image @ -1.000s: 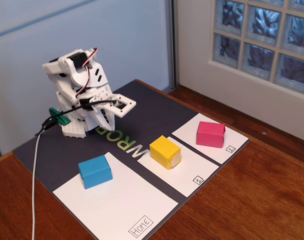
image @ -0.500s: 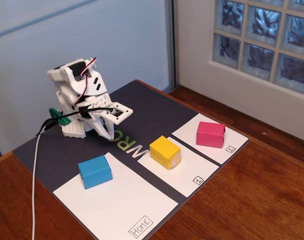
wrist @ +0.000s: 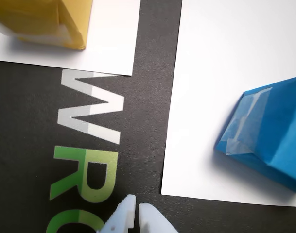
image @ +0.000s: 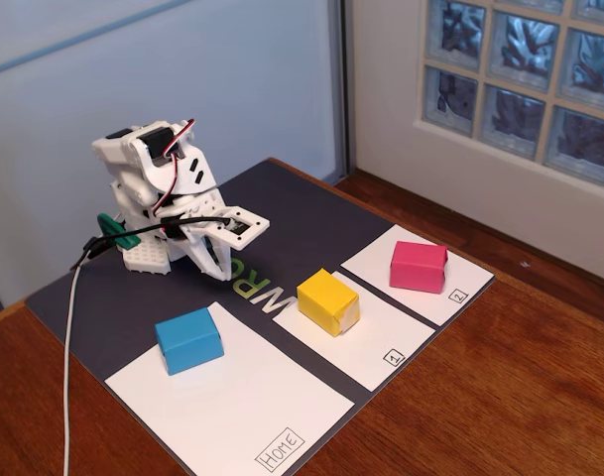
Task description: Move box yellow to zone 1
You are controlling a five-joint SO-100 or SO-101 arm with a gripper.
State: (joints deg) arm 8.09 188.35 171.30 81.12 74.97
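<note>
— End effector (wrist: 136, 209)?
— Fingers together, empty, low over the dark mat (image: 311, 213) near the bench's back-left corner.
— Box yellow (image: 327, 300)?
— Bright yellow paper-wrapped cuboid, taped end, sitting on zone 1 (image: 381, 332) at its far edge.

In the fixed view a mat (image: 311, 213) lies on the tabletop (image: 540, 387). The arm (image: 163, 198) stands at the mat's far left corner. Three panels sit in a row along the mat's near right edge: the Home panel (image: 242, 397) nearest the camera, zone 1 (image: 371, 332) in the middle, and the panel marked 2 (image: 450, 283) farthest right. The blue box (image: 188, 340) sits on the Home panel's far corner, the box yellow (image: 327, 301) on zone 1's far end, the pink box (image: 418, 266) on the panel marked 2. The jaws hang over the mat's lettering (wrist: 87, 145), behind the gap between Home panel and zone 1.
</note>
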